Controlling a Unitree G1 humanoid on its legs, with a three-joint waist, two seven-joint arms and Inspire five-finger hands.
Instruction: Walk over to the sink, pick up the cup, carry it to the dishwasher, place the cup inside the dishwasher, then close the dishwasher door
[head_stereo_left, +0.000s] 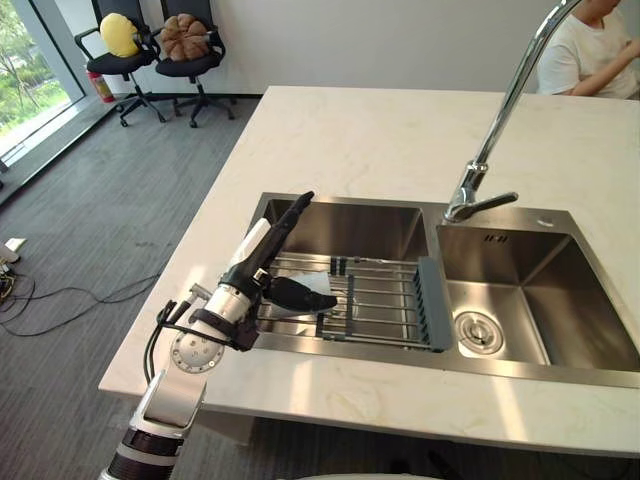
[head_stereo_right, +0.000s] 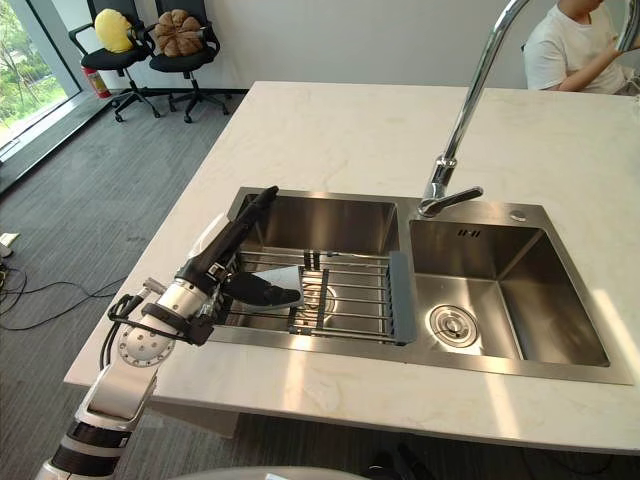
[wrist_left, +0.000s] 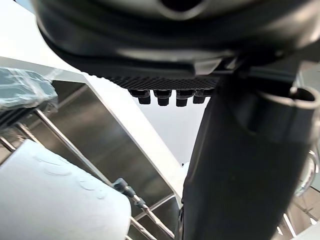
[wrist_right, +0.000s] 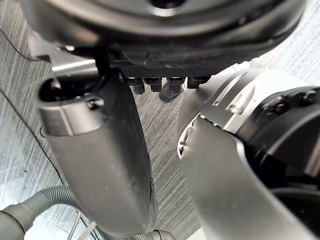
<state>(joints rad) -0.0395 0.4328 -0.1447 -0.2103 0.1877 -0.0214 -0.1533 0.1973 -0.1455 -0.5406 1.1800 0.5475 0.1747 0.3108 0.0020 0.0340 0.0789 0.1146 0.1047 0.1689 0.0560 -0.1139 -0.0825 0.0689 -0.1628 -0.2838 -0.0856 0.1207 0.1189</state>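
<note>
Dark left hand (head_stereo_left: 255, 270) is hovering over the steel sink's (head_stereo_left: 520, 372) left basin, fingers (head_stereo_left: 290, 215) straight, thumb spread, gripping nothing. White cup (wrist_left: 50, 200) is lying on the wire rack (head_stereo_left: 385, 300) beside the thumb. Best bet: lower further, then curl round the cup's body. Right hand (wrist_right: 100, 150) is hanging relaxed over the floor.

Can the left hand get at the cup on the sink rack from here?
Probably yes: the left hand is open right by the white cup on the rack, with nothing between them.
</note>
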